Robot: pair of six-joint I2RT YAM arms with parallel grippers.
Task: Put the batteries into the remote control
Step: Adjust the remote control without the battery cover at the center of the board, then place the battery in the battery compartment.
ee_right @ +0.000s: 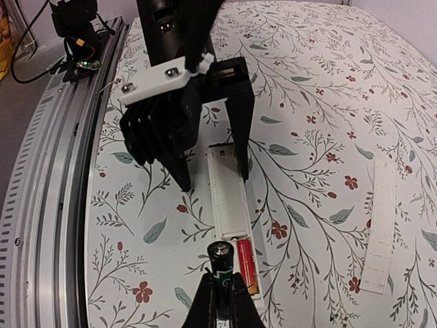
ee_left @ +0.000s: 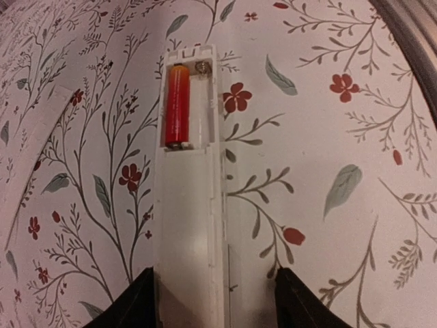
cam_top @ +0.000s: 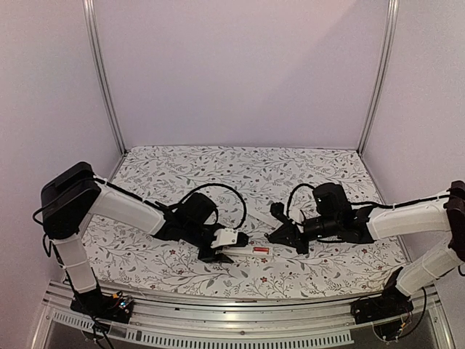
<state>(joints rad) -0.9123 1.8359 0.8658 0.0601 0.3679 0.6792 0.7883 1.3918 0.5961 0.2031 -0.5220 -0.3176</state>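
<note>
The white remote control [ee_left: 188,205] lies on the floral cloth with its battery bay open. One red-orange battery [ee_left: 177,102] sits in the bay's left slot. My left gripper [ee_left: 215,304] is open and straddles the remote's other end, one finger against its side and the other a little apart. In the right wrist view the remote control [ee_right: 229,198] runs away from me, with the red-orange battery [ee_right: 247,266] at its near end. My right gripper [ee_right: 222,301] is shut on a black and green battery [ee_right: 222,263], well above the remote. From above, the remote [cam_top: 254,251] lies between the left gripper [cam_top: 218,252] and the right gripper [cam_top: 280,234].
A thin plain-white cover strip [ee_right: 379,225] lies on the cloth behind the remote. A metal rail [ee_right: 48,171] runs along the table's near edge, with the arm bases on it. Upright frame posts [cam_top: 105,80] stand at the back corners.
</note>
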